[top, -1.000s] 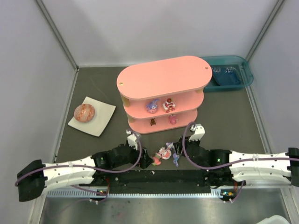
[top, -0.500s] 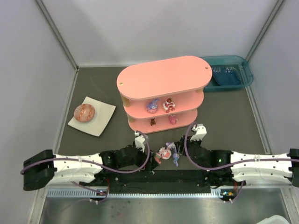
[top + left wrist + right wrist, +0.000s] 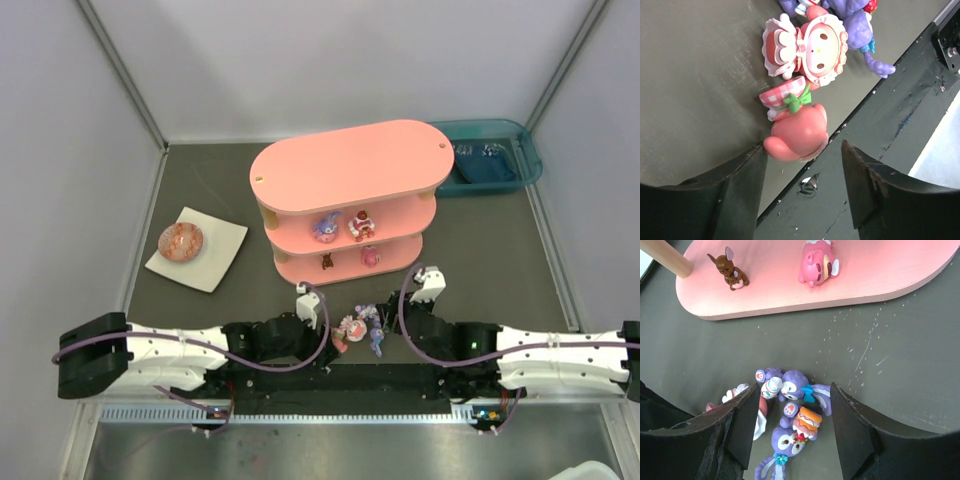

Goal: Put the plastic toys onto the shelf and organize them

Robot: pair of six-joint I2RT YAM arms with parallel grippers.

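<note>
Pink shelf, purple toys, pink figure toy w/ checked dress.

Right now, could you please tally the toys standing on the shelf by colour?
Purple toy: 1
Red and white toy: 1
Brown toy: 1
Pink toy: 1
Total on the shelf: 4
</note>
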